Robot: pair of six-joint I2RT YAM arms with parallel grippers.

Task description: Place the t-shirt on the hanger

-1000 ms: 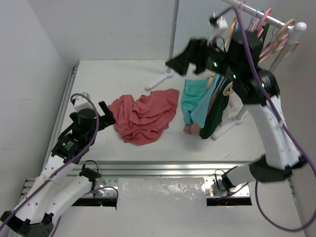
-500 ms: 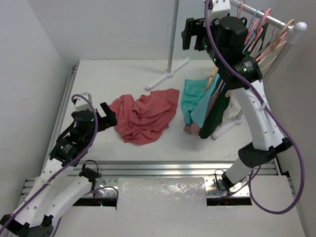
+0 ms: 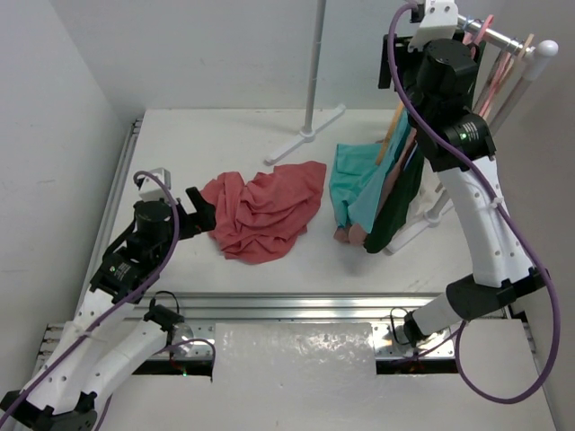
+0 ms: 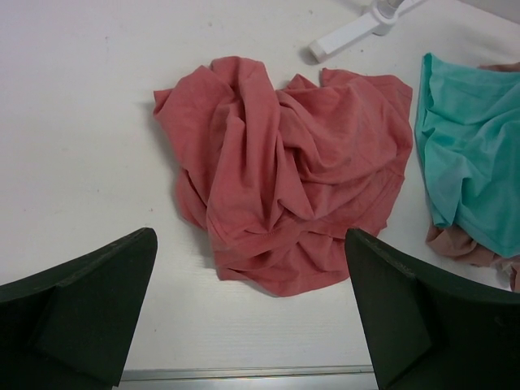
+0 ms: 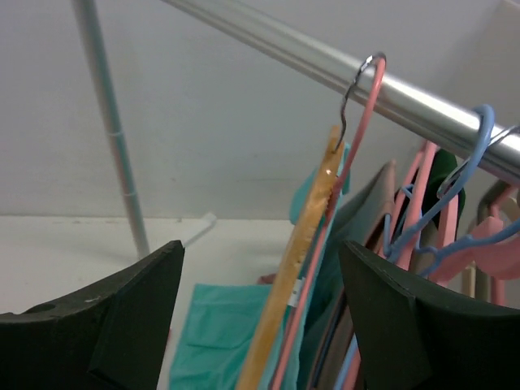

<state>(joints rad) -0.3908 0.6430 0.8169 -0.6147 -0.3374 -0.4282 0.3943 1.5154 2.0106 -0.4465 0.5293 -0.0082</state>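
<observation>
The coral-red t-shirt (image 3: 265, 211) lies crumpled on the table, and fills the middle of the left wrist view (image 4: 292, 171). My left gripper (image 3: 199, 215) is open and empty, low at the shirt's left edge; in its own view (image 4: 256, 325) the jaws stand wide, just short of the shirt's near hem. The wooden hanger (image 3: 392, 135) hangs by its metal hook (image 5: 351, 97) on the rail (image 5: 406, 93). My right gripper (image 3: 400, 67) is raised beside the rail, open and empty. In its own view (image 5: 260, 325) the hanger (image 5: 301, 276) runs between the jaws, touching neither.
A teal shirt (image 3: 355, 184) and a dark green garment (image 3: 400, 211) hang on the rack at the right, reaching the table. Pink hangers (image 5: 341, 211) and a blue hanger (image 5: 479, 154) crowd the rail beside the wooden one. The rack's upright pole (image 3: 314, 63) stands at the back.
My right arm has shifted to the right, up at the rail by the wooden hanger. My left gripper has crept slightly toward the t-shirt.
</observation>
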